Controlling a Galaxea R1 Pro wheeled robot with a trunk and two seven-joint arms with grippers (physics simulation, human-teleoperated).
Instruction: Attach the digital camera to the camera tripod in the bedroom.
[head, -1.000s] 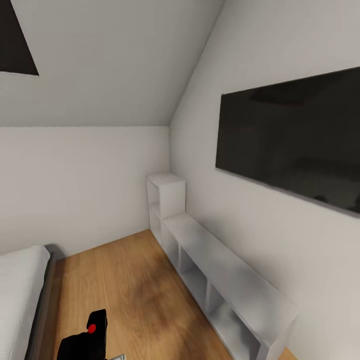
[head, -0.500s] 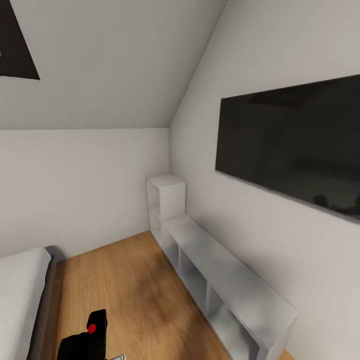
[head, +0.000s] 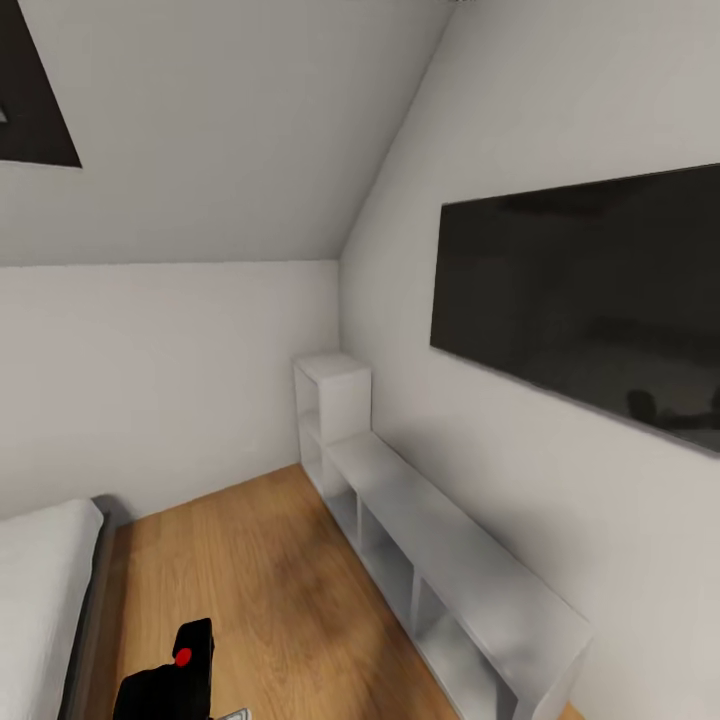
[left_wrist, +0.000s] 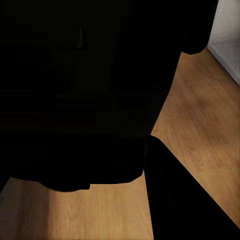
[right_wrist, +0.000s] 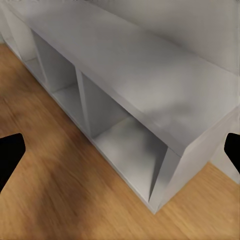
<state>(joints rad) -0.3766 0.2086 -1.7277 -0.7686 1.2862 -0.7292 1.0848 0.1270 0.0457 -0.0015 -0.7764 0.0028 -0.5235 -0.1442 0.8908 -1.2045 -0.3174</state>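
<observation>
Along the left edge of the head view lie the skylight (head: 30, 90) in the sloped ceiling and, lower, the bed (head: 45, 590) with its grey frame against the wood floor (head: 250, 580).

Camera (head: 172, 680): at the bottom edge of the head view, red button up, just beside the bed frame. In the left wrist view a dark mass, judged to be the camera (left_wrist: 85, 90), sits hard against the lens. Left gripper: finger state cannot be told; it probably carries the camera, but no finger is seen clearly.

Shelving (head: 450, 580): low run along the right wall, taller cube at the far corner; TV (head: 590, 300) above it on the wall.

Right gripper (right_wrist: 120, 155): fingers spread wide, tips at opposite margins of its view, nothing between them, hanging over the near end of the shelving (right_wrist: 150, 100).

Tripod: not located from this position.

Risks:
- Right arm is close over the shelving's end corner; a turn of the base could strike it.
- Camera could knock the bed frame on a leftward swing, and slip if the hold is loose.

Open room: the floor strip between bed and shelving is bare to the far wall and is the only clear passage.
</observation>
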